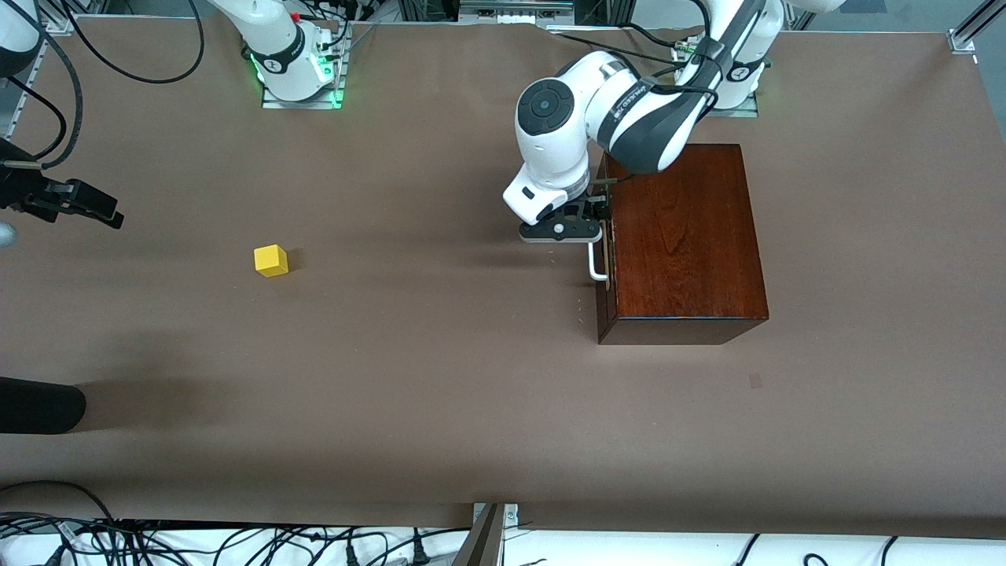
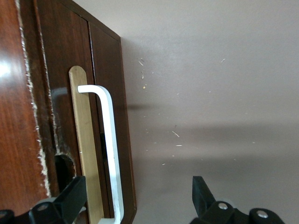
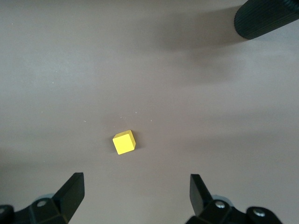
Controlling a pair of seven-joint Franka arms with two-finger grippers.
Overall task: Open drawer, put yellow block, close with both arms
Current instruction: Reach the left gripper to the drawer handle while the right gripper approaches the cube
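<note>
drawer not yet opened, block not yet picked

nothing of the task is finished as far as the views show. the drawer [image 1: 603,259] sits flush in the box [image 1: 682,240], front facing the right arm's end of the table. its handle [image 2: 110,149] is not gripped yet.

left gripper [image 1: 563,229] is just beside the drawer front, at the handle end farther from the front camera. jaws wide open, holding nothing. in the left wrist view one finger [image 2: 70,198] is against the drawer front and the other is out over the table [image 1: 440,377], so the handle lies between them. looks like the approach to the pull, with no closing on the handle so far.

block [image 1: 271,260] sits on the bare table, well apart from the box, toward the right arm's end. nothing touches it.

right gripper [image 1: 78,203] hangs high over the table at the right arm's end, off to the side of the block. jaws spread wide and empty. the right wrist view has the block [image 3: 124,142] ahead of the fingers and lying free. that arm seems to wait.

left to do, my read: close on handle, pull drawer out, pick block, drop it in, push drawer shut with both arms. basically all of it.
</note>
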